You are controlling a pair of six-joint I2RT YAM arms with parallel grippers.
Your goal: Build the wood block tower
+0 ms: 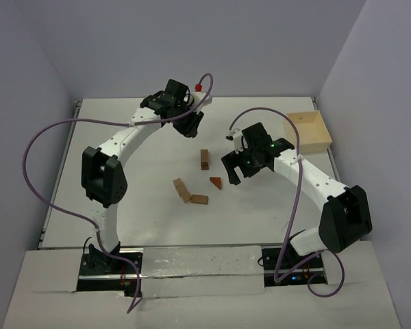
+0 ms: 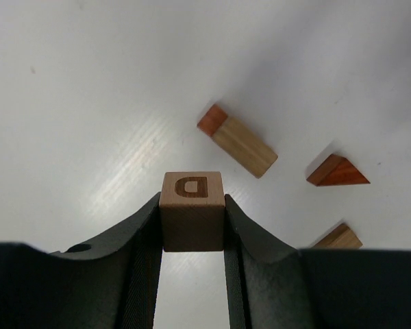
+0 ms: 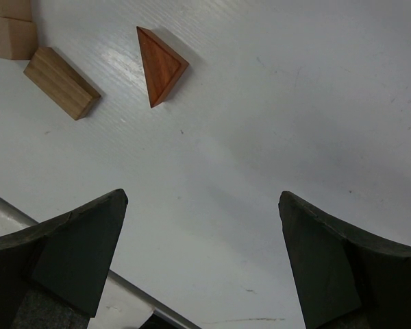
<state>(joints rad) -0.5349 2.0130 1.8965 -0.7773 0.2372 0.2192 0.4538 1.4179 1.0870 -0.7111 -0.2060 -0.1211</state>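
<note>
My left gripper [image 1: 190, 125] is shut on a tan wooden cube with a letter D [image 2: 192, 212] and holds it above the table at the back centre. A reddish-ended bar [image 1: 205, 159] [image 2: 238, 140] lies just ahead of it. A red-brown triangular wedge [image 1: 215, 182] [image 3: 159, 65] lies mid-table. A tan bar [image 1: 183, 190] and a small tan block [image 1: 200, 200] [image 3: 61, 83] lie touching to its left. No blocks are stacked. My right gripper [image 1: 231, 171] [image 3: 202, 199] is open and empty, just right of the wedge.
A larger pale wooden square box [image 1: 308, 130] stands at the back right corner of the white table [image 1: 123, 226]. Purple cables loop from both arms. Walls close the table on the left, back and right.
</note>
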